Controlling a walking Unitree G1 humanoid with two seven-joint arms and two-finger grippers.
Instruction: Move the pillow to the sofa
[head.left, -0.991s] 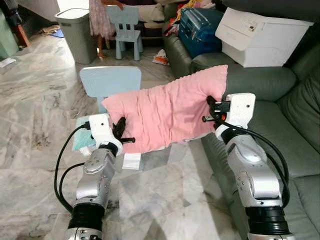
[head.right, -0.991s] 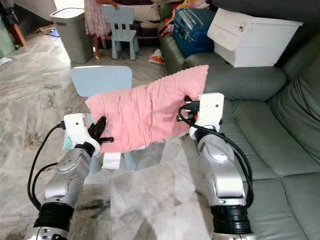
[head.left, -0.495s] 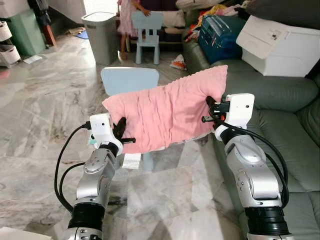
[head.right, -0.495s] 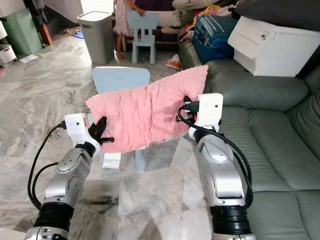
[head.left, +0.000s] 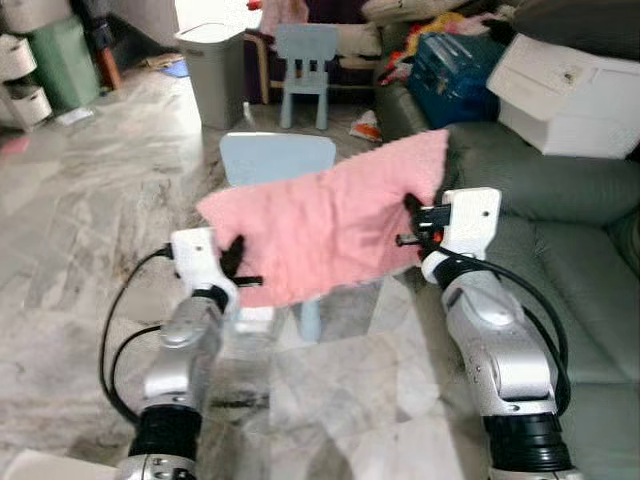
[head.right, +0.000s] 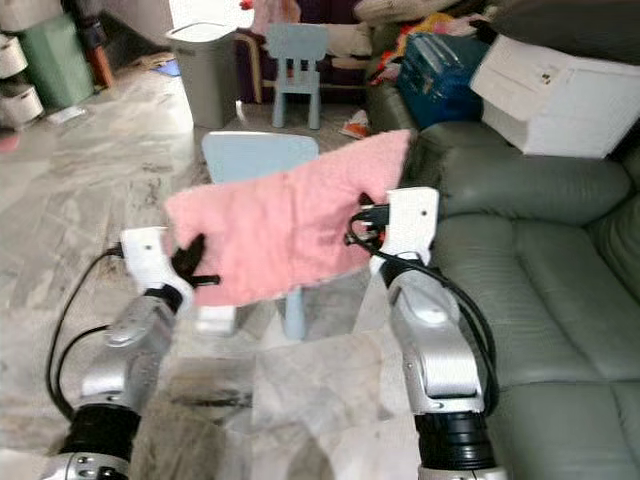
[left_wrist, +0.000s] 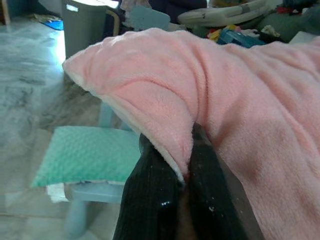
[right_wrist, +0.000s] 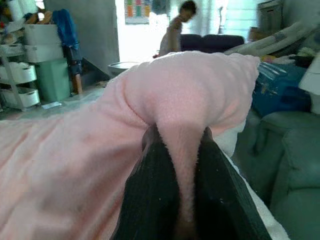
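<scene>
A: Head views, item one?
B: Pink pillow (head.left: 325, 225), off the floor, stretched between both arms above the small blue chair (head.left: 278, 160). Green sofa (head.left: 580, 250) lies to the robot's right; the pillow is not on it yet. Lift done, carry and set-down left, I'd judge.
A: Arms?
B: Both raised forward, elbows bent. Left gripper (head.left: 238, 268) at the pillow's lower left edge, right gripper (head.left: 410, 222) at its right edge, held higher, so the pillow slants.
A: Left wrist view?
B: Black fingers (left_wrist: 150, 197) pinched tight on a fold of pillow edge; a green cushion (left_wrist: 82, 162) sits on the chair below.
A: Right wrist view?
B: Fingers (right_wrist: 150, 195) clamped on a pillow fold, sofa beyond.
</scene>
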